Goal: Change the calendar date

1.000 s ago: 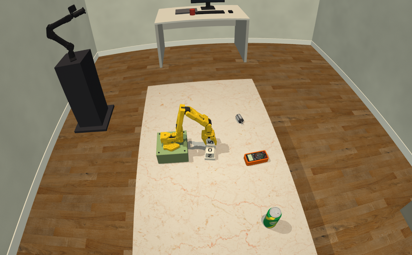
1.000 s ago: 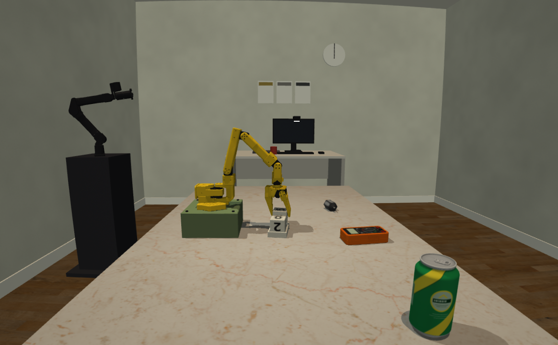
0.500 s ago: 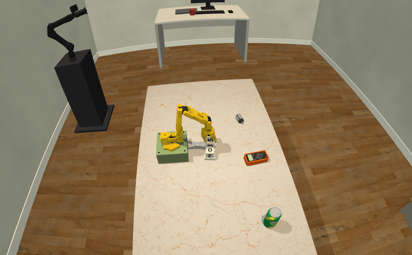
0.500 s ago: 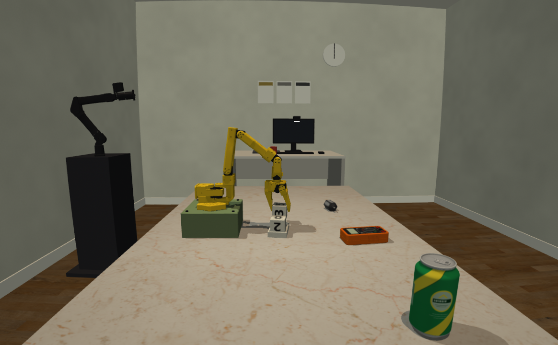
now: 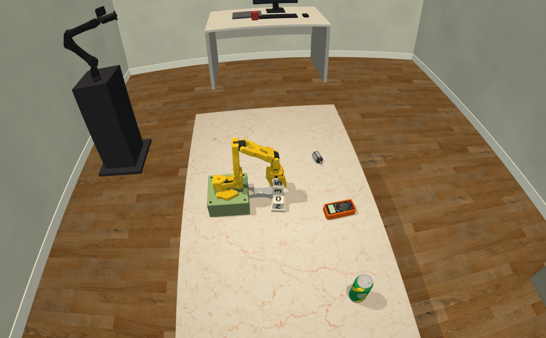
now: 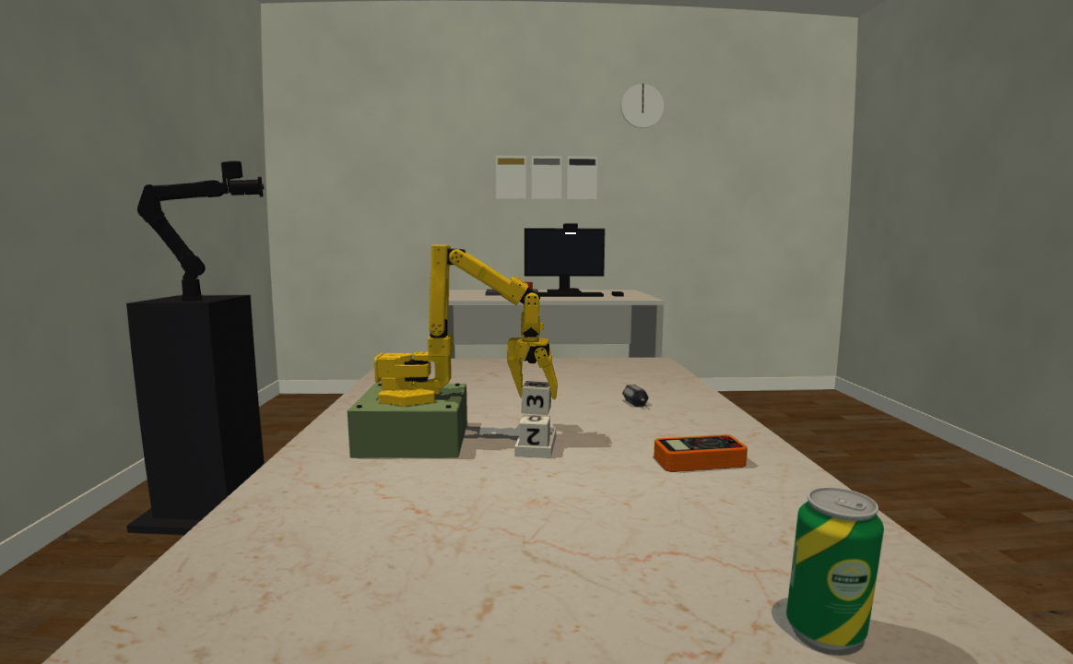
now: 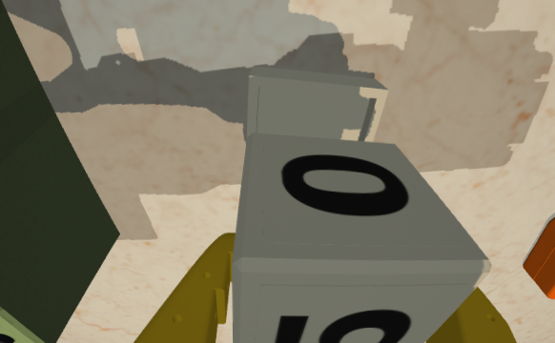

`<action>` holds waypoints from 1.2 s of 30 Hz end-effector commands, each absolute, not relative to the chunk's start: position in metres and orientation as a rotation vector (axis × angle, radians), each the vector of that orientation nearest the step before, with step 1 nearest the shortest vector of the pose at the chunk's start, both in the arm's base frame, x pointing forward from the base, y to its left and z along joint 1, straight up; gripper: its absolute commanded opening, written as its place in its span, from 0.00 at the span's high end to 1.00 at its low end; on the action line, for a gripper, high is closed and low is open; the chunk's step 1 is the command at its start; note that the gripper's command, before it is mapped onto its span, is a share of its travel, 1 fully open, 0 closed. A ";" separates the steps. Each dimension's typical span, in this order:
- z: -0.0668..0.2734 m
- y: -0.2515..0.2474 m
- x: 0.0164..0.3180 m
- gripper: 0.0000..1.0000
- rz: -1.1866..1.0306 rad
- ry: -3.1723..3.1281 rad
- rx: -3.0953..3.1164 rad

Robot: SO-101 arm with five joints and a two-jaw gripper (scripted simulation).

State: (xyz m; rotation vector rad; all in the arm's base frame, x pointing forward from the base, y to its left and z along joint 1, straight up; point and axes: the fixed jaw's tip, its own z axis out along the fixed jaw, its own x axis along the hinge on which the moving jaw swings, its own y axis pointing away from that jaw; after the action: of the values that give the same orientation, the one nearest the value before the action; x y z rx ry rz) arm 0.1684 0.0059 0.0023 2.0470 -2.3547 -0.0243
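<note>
My gripper is shut on a white cube and holds it above the far end of the tray. The top view shows a 5 on its top and a 3 on its side, both turned sideways. A 0 shows on another side in the wrist view. The other cube sits in the tray's near end, with a 0 on top and a 2 on the side towards the top and exterior views. It is hidden in the wrist view. The month's name and the digits facing the robot are hidden in the top and exterior views.
The arm stands on a green block left of the tray. An orange multimeter lies to the right. A small dark motor lies farther back. A green can stands at the near right.
</note>
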 end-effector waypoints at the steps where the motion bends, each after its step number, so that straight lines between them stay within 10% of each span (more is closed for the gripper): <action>1: 0.007 0.007 0.172 1.00 -0.001 -2.372 2.059; 36: -0.011 0.144 0.125 1.00 -0.001 -1.361 2.830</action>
State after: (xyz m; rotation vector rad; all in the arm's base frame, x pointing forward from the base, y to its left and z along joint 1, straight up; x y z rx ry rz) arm 0.1312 0.1296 -0.0099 2.7680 -1.4505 -0.0055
